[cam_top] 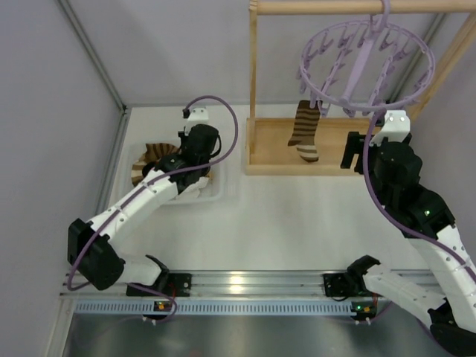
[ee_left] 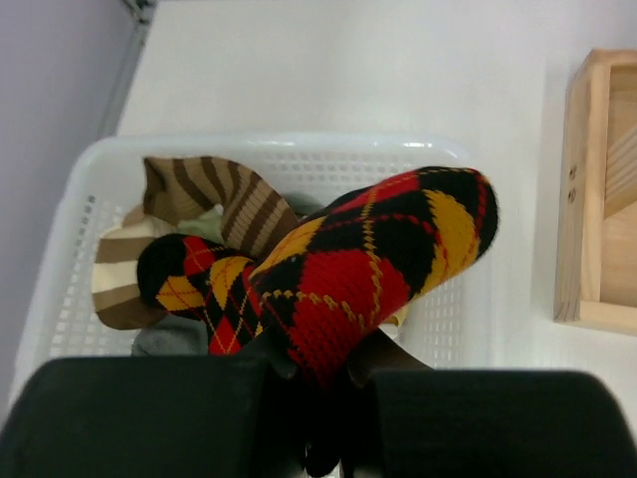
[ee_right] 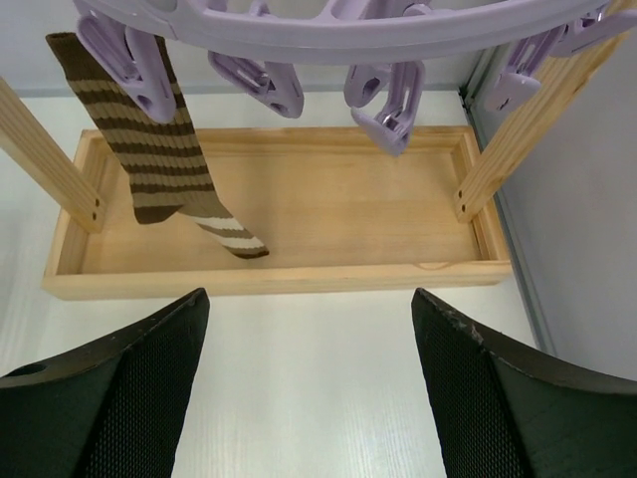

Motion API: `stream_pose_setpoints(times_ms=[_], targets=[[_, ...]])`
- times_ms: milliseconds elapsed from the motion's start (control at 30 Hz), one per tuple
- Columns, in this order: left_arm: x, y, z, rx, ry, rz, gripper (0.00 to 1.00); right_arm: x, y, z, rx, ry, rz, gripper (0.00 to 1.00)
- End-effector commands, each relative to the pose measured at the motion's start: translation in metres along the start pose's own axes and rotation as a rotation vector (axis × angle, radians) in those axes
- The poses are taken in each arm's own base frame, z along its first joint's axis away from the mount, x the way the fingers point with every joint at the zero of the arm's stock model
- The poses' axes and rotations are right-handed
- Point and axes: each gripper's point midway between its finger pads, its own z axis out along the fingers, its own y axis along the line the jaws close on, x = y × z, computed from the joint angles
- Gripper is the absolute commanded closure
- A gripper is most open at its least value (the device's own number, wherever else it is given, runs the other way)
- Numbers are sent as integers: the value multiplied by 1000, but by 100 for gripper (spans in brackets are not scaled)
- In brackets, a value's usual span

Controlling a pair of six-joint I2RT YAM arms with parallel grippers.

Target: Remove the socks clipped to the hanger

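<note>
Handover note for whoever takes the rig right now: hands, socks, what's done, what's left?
Left hand: shut on a diamond sock, held over the basket.
Right hand: open, empty, by the hanger.
Done: one striped sock and a second diamond sock lie in the basket.
Left: drop the held sock in the basket, then unclip the one clipped sock, brown-striped, on the hanger's left side in the right wrist view. No other sock shows on the clips in view.
</note>
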Motion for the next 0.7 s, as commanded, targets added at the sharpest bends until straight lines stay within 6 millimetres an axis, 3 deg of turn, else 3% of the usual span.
stream_pose_setpoints(times_ms=[0,200,300,333,433,467,667], targets=[[43,-20,13,143,183,-32,100,-2,2,0,-15,-13,19,21],[89,-27,41,157,330,-61,96,6,3,2,-15,3,0,21],[103,-31,50,141,371,-53,77,7,1,1,-9,4,-6,21],[105,-28,53,114,369,-49,62,8,0,0,-9,4,-8,21],[104,-23,52,94,359,-60,44,8,-3,-1,2,-2,-4,21],[98,-22,49,96,346,-72,33,7,-4,-2,4,-3,-3,21],[78,-10,35,104,288,-105,11,13,-8,-5,14,-2,17,21]])
